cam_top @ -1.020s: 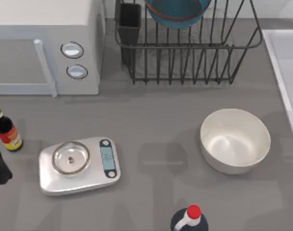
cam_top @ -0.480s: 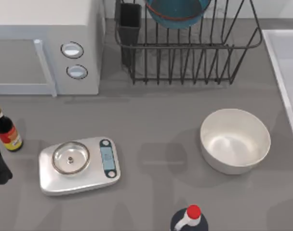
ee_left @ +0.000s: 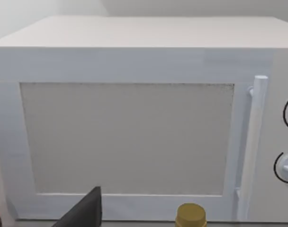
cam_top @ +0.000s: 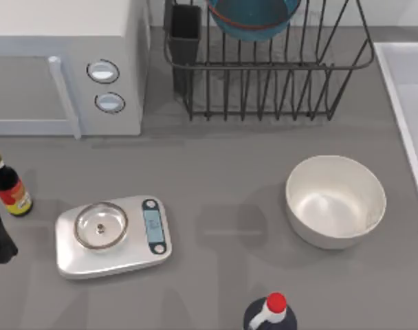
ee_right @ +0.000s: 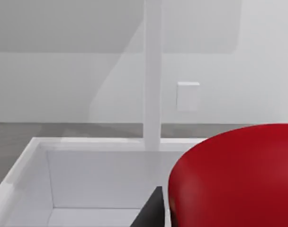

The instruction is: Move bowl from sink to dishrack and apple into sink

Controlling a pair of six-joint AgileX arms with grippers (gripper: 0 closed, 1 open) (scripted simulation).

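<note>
1. The bowl (cam_top: 254, 17), smooth teal with a thin orange stripe, sits in the thin-barred wire dishrack (cam_top: 278, 75); its far part is cut off by the frame edge.
2. The apple (ee_right: 236, 177), glossy plain red, looms close in the right wrist view, above the white straight-walled sink (ee_right: 87, 175).
3. Right end effector: a dark finger edge beside the apple; grip state cannot be told.
4. Left end effector: parked left of the dishrack, facing the white microwave (ee_left: 134, 118); state cannot be told.
5. No legible writing.

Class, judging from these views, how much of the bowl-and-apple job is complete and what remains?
Done: the bowl sits in the dishrack. In hand: the right wrist view shows the apple close up in front of the sink, apparently carried. Left: releasing it into the sink.
</note>
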